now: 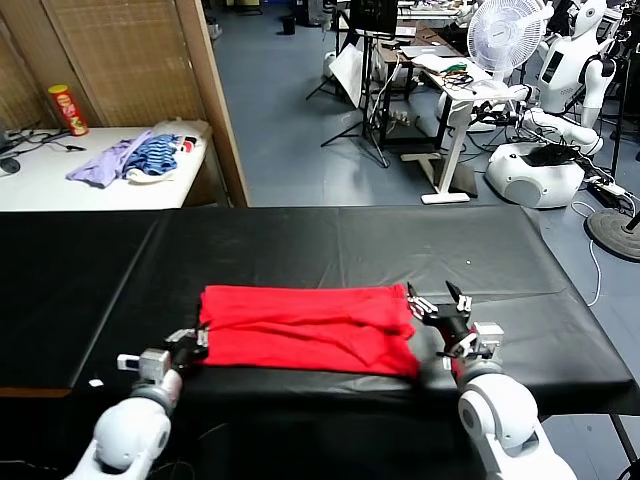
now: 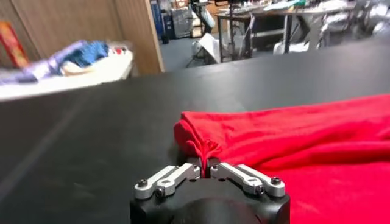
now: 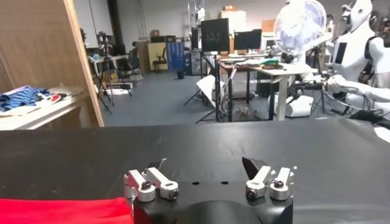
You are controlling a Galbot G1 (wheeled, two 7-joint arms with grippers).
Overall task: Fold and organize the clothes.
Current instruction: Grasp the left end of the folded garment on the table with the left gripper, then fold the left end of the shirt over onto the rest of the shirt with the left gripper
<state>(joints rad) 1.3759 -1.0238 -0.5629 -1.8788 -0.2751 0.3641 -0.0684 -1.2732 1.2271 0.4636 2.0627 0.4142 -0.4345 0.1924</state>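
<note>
Head view: the red T-shirt [image 1: 305, 327] lay on the black-covered desk [image 1: 330, 240] in front of me, already reduced to a long flat band running across from my left to my right, with creases along its length.
Done so far: I judged at least one lengthwise fold complete, since neither sleeves nor collar showed and the cloth sat in layers.
My left end effector [image 1: 189, 345]: it was at the left end of the band, between the near and far corners.
Left grip: in my left wrist view the left end effector [image 2: 205, 165] was clenched on a pinch of red cloth, and the T-shirt [image 2: 292, 140] bunched into a small gathered peak right at the fingertips.
My right end effector [image 1: 440, 316]: it was just beside the right end of the band, touching or nearly touching the cloth edge; I could not tell which.
Right grip: in my right wrist view the right end effector [image 3: 207, 176] stood released, jaws wide apart with nothing between them, and only a strip of the red T-shirt [image 3: 61, 210] showed to one side.
Left to do: I judged the right corner not yet taken, the crosswise fold undone, and the tidy final placement open.
Progress: roughly midway, by my reckoning.
Elsewhere: a lilac and blue-striped heap [image 1: 135, 160] sat on the white side table [image 1: 60, 185], well apart.
</note>
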